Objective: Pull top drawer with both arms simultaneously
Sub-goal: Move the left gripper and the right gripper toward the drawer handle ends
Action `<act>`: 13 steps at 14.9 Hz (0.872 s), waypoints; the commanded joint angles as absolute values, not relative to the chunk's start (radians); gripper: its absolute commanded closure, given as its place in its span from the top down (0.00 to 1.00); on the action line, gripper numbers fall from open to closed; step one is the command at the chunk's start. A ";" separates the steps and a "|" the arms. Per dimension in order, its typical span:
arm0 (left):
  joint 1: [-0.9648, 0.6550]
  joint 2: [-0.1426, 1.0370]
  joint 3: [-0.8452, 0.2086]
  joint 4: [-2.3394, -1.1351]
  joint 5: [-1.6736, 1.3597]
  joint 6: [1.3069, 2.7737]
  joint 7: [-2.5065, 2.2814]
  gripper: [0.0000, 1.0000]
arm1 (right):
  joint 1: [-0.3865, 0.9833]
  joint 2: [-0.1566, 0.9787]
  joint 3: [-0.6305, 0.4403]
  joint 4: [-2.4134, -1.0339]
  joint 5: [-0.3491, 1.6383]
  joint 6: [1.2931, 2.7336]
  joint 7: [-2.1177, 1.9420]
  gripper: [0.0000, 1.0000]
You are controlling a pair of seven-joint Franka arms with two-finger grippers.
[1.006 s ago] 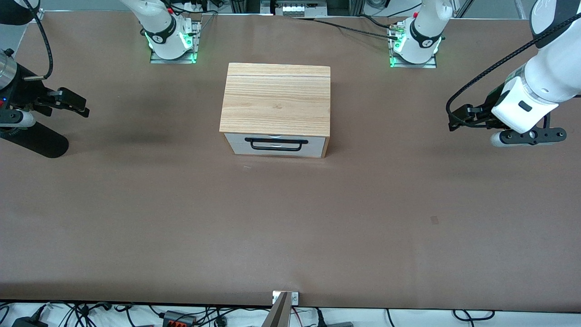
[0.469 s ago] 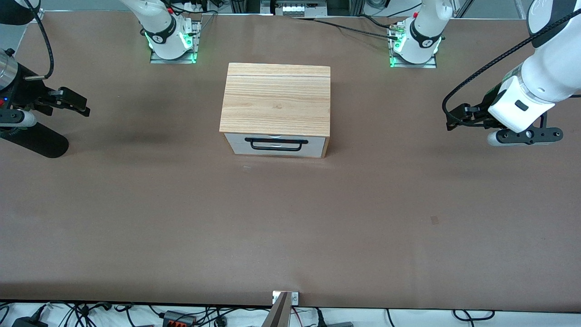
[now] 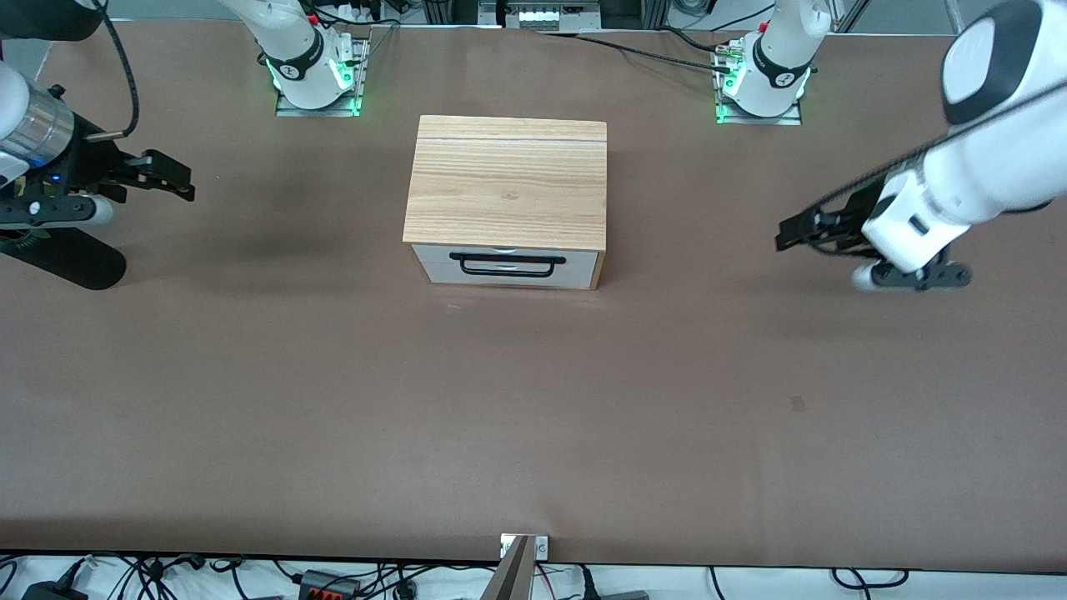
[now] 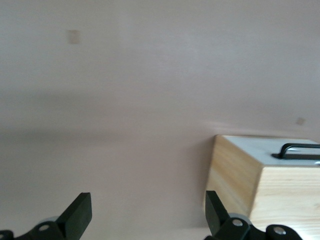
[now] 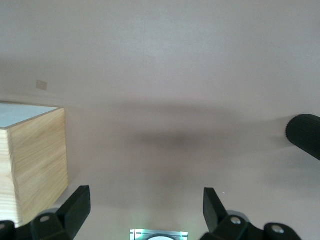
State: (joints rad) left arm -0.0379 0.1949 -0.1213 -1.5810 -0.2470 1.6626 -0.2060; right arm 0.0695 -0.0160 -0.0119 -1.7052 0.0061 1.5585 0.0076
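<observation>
While our left gripper (image 3: 788,233) and right gripper (image 3: 179,179) hang over the bare surface (image 3: 533,400) with fingers (image 4: 80,212) apart, the top drawer (image 3: 508,265) sits shut mid-surface. If one grabs its handle (image 3: 507,264) late, the cabinet (image 3: 507,179) could twist.

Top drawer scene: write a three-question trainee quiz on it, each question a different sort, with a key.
1. True or false: the top drawer is already pulled out of the cabinet.
2. Multiple choice: the left claw is A) shut on the black bar handle, B) open over bare table toward the left arm's end, C) resting on the cabinet top.
3. Fill in: the right claw is ____ and holds ____.

Key: 1 false, the drawer front sits flush. 2 B. 3 open; nothing.
</observation>
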 commanded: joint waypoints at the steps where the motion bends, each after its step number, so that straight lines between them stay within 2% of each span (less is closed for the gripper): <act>1: -0.044 0.268 -0.123 -1.552 -0.331 1.710 -0.090 1.00 | 0.064 0.011 -0.012 -1.683 0.012 1.539 0.008 1.00; 4: -0.048 0.356 -0.126 -1.552 -0.570 1.747 -0.031 1.00 | 0.074 0.058 -0.011 -1.652 0.064 1.549 -0.043 1.00; 8: -0.078 0.429 -0.130 -1.551 -0.733 1.747 0.050 1.00 | 0.094 0.201 -0.011 -1.644 0.317 1.566 -0.080 1.00; 12: -0.112 0.511 -0.132 -1.552 -0.891 1.778 0.191 1.00 | 0.149 0.258 -0.003 -1.764 0.473 1.790 -0.259 1.00; 13: -0.117 0.532 -0.133 -1.552 -0.943 1.790 0.256 1.00 | 0.150 0.270 -0.003 -1.801 0.586 1.817 -0.306 1.00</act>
State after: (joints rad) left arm -0.1114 0.4855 -0.1326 -1.5765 -0.8635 1.7717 0.1509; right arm 0.1339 0.2705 -0.0068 -1.7265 0.4597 1.7515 -0.2130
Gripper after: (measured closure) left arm 0.000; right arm 0.000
